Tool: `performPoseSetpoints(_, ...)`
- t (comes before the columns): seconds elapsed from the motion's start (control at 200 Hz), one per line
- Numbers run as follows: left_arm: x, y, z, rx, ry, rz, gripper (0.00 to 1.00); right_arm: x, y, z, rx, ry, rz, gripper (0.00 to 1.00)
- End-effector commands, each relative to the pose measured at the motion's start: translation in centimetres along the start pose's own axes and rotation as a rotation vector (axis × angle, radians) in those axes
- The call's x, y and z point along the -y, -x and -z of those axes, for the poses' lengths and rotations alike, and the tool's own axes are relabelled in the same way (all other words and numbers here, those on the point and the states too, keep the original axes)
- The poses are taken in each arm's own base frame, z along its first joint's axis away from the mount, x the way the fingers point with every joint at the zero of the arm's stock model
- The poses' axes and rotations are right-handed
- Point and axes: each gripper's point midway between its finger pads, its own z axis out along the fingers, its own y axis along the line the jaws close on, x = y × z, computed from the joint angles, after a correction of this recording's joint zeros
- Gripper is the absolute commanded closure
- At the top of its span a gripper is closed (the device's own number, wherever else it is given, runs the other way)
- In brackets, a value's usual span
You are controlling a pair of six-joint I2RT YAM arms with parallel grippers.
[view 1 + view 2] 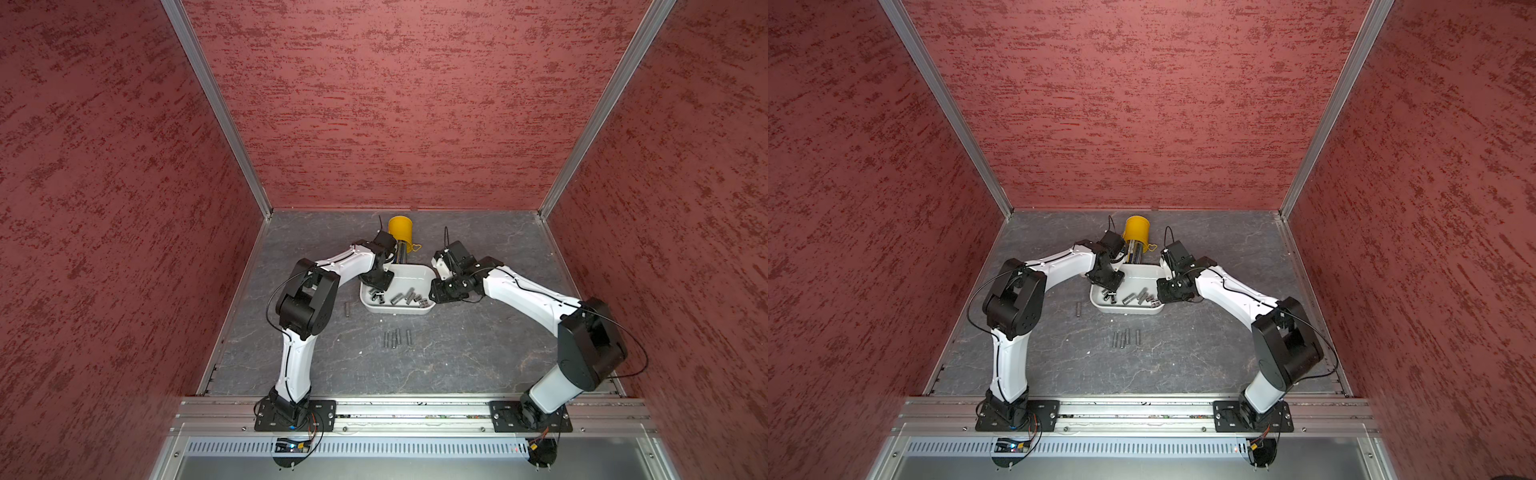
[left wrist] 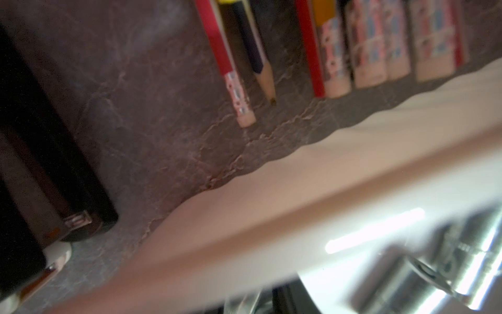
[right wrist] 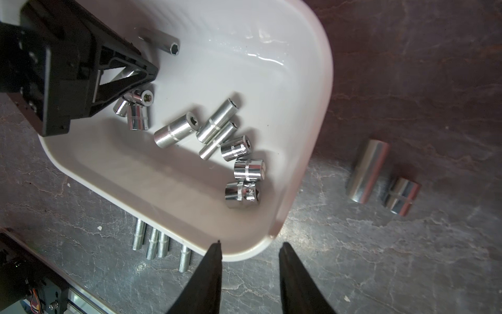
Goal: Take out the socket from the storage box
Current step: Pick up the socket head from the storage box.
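The white storage box (image 1: 399,311) (image 1: 1128,311) sits mid-table, and several chrome sockets (image 1: 405,297) (image 3: 176,131) lie in it. My left gripper (image 1: 376,286) (image 1: 1106,287) reaches down into the box's left end among a small cluster of sockets (image 3: 138,108). One socket shows through its finger frame (image 3: 127,81), and I cannot tell whether its jaws hold anything. The left wrist view is blurred, showing the box rim (image 2: 298,176) and shiny sockets (image 2: 407,277). My right gripper (image 3: 251,246) (image 1: 435,293) is open at the box's right front corner, nothing between its fingers.
Several slim sockets (image 1: 397,338) (image 3: 157,244) lie in a row on the table in front of the box, one more (image 1: 347,309) to its left, two (image 3: 380,182) beside its right end. A yellow pen cup (image 1: 401,232) with pencils (image 2: 236,68) lies on its side behind the box.
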Motion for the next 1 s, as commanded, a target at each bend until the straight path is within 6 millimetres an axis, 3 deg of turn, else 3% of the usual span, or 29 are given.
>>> performPoseSetpoints(0.0,-0.1,-2.2,-1.0,-0.069,0.011,0.073,0.77,0.3,0.1,-0.3,0.01,0.002,-0.011,0.62)
performPoseSetpoints(0.286,-0.1,-0.9,0.4,-0.018,0.048,0.11,0.91,0.4,-0.4,-0.5,0.002,0.004,-0.015,0.62)
performPoseSetpoints(0.656,1.1,1.4,6.8,0.153,-0.039,0.188,0.98,0.4,0.0,0.1,0.028,-0.002,-0.009,0.62)
performPoseSetpoints(0.997,1.1,-0.7,11.3,0.172,-0.091,0.277,0.98,0.1,0.3,1.0,0.051,0.004,-0.01,0.62)
